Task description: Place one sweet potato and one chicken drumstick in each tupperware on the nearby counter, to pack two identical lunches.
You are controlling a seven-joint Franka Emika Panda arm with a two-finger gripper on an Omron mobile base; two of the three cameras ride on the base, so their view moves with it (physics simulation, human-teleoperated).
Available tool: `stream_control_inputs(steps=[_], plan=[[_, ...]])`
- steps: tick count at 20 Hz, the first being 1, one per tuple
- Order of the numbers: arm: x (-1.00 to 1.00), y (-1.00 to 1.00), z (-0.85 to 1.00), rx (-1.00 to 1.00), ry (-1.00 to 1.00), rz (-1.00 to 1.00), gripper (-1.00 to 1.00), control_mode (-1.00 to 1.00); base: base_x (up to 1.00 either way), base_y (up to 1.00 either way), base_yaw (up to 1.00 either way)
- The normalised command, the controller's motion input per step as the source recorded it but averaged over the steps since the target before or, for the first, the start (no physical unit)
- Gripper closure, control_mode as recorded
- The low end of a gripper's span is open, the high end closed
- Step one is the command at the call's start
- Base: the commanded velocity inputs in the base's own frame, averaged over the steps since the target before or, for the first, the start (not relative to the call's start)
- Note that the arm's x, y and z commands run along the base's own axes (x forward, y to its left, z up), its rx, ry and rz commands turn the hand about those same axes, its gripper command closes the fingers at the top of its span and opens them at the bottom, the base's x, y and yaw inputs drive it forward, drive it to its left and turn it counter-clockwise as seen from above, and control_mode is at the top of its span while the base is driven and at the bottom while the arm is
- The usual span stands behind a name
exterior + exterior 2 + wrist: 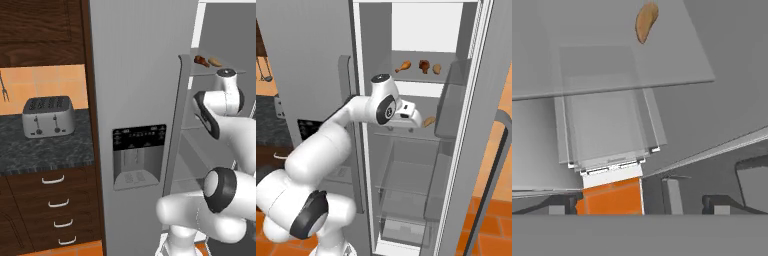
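- The white robot arm reached into the open grey fridge (466,150), and its tool (417,119) had its two dark tips wide apart, holding nothing.
- A small tan-orange oval sweet potato (429,121) lay on a glass shelf (401,131), just beside the tool at 3 o'clock.
- In the hand view that sweet potato (646,22) sat at 12 o'clock.
- On the top shelf (451,75) lay a reddish-brown club-shaped chicken drumstick (403,66), a darker brown piece (424,66) and a pale tan piece (436,69).
- A silver toaster (48,116) stood on the dark speckled stone counter (45,152).

Glass shelf (612,60) ahead of my hand: smooth, see-through, glossy. Sweet potato (646,22) on it looks matt tan. Fridge walls (306,50) beside me: smooth matt grey metal.
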Motion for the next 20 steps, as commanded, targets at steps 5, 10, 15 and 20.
stream_control_inputs(steps=[5, 10, 15, 20], plan=[[0.70, -0.15, -0.85, 0.01, -0.03, 0.17, -1.00, -1.00, 0.00, 0.00, 0.00], [0.44, -0.14, -0.65, 0.00, -0.06, 0.17, -1.00, -1.00, 0.00, 0.00, 0.00], [0.38, -0.41, -0.01, 0.00, -0.02, 0.05, -1.00, -1.00, 0.00, 0.00, 0.00], [0.76, -0.29, 0.00, 0.00, 0.06, 0.00, -1.00, -1.00, 0.00, 0.00, 0.00]])
